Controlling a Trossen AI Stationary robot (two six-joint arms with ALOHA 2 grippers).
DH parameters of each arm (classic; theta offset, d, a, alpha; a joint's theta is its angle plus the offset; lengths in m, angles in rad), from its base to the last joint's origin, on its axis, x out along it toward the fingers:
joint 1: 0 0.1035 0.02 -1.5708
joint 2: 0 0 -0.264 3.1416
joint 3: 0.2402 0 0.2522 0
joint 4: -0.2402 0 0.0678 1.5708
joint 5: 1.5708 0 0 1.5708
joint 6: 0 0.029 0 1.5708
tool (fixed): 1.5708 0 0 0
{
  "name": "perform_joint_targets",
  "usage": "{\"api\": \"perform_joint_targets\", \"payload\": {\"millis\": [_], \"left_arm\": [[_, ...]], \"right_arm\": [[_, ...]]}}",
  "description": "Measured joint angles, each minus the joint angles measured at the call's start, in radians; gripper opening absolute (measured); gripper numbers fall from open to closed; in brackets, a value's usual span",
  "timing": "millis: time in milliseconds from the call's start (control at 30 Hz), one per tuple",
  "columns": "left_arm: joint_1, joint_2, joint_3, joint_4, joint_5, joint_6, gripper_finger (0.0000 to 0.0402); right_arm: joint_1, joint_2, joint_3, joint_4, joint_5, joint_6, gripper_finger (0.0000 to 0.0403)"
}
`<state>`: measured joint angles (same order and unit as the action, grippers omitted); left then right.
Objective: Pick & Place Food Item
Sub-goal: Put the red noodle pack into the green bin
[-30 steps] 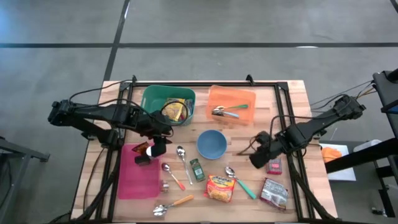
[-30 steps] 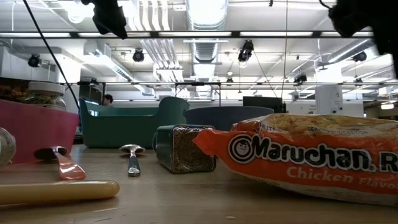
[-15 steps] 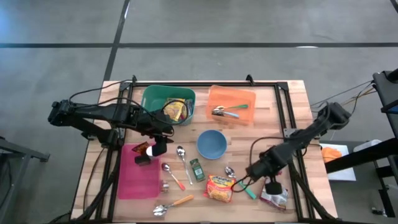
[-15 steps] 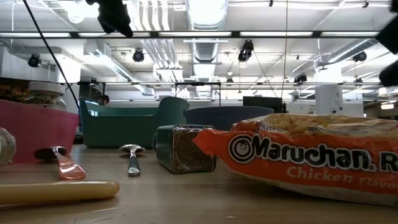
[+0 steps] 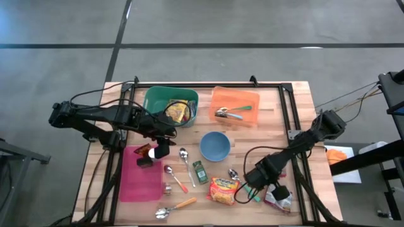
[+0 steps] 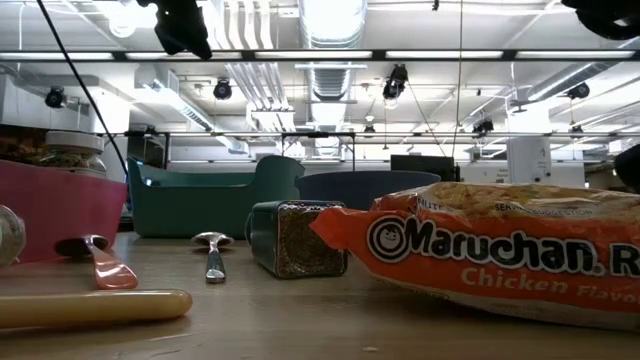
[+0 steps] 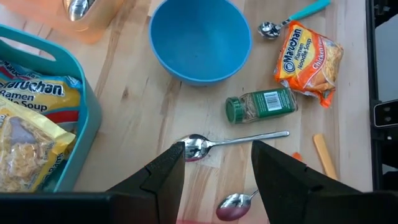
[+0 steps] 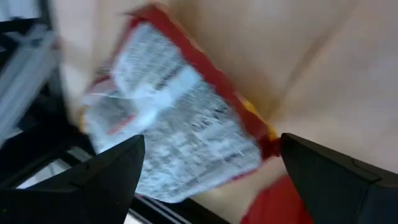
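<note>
A silver packet with red edges lies flat on the wood at the near right, beside the black rail. My right gripper hangs open over it, slanting down, one finger on either side of the packet's end; I see no touch. An orange Maruchan ramen packet lies left of it. The green bin at the far left holds more ramen packets. My left gripper hovers open and empty over the pink tray's far right corner.
A blue bowl, a green spice jar lying on its side, several spoons and a teal-handled spoon crowd the middle. The orange bin holds cutlery. The pink tray sits near left. Black rails frame the table.
My right gripper has come down and toward the table's near edge, rolling about its own line, and now hangs over the silver packet, still open. The packet and the other things lie where they were.
</note>
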<state>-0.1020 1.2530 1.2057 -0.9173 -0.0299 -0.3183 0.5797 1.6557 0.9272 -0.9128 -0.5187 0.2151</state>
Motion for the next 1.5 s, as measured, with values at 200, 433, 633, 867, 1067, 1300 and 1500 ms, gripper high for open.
{"api": "perform_joint_targets", "payload": {"millis": [200, 433, 633, 867, 1067, 1300, 1500], "left_arm": [[0.0, 0.0, 0.0, 0.0, 0.0, 0.0, 0.0187], [-0.001, 0.0, 0.0, 0.0, 0.0, -0.004, 0.0187], [-0.001, 0.0, 0.0, 0.0, 0.0, -0.006, 0.0187], [-0.001, 0.0, 0.0, 0.002, 0.0, -0.006, 0.0187], [-0.001, 0.0, 0.0, 0.004, 0.0, -0.017, 0.0187], [-0.001, 0.0, 0.0, 0.004, 0.0, -0.03, 0.0187], [-0.001, 0.0, 0.0, 0.003, 0.0, -0.03, 0.0187]], "right_arm": [[0.0, 0.021, 0.0, 0.033, -0.095, -0.05, 0.0368], [-0.005, 0.042, 0.0, 0.038, -0.096, -0.097, 0.0368], [-0.01, 0.064, 0.0, 0.049, -0.115, -0.115, 0.0354], [-0.011, 0.065, -0.004, 0.058, -0.118, -0.124, 0.0252], [-0.011, 0.065, -0.023, 0.061, -0.116, -0.13, 0.0176], [-0.01, 0.065, -0.07, 0.067, -0.111, -0.124, 0.0119], [-0.01, 0.065, -0.087, 0.066, -0.111, -0.112, 0.0074]]}}
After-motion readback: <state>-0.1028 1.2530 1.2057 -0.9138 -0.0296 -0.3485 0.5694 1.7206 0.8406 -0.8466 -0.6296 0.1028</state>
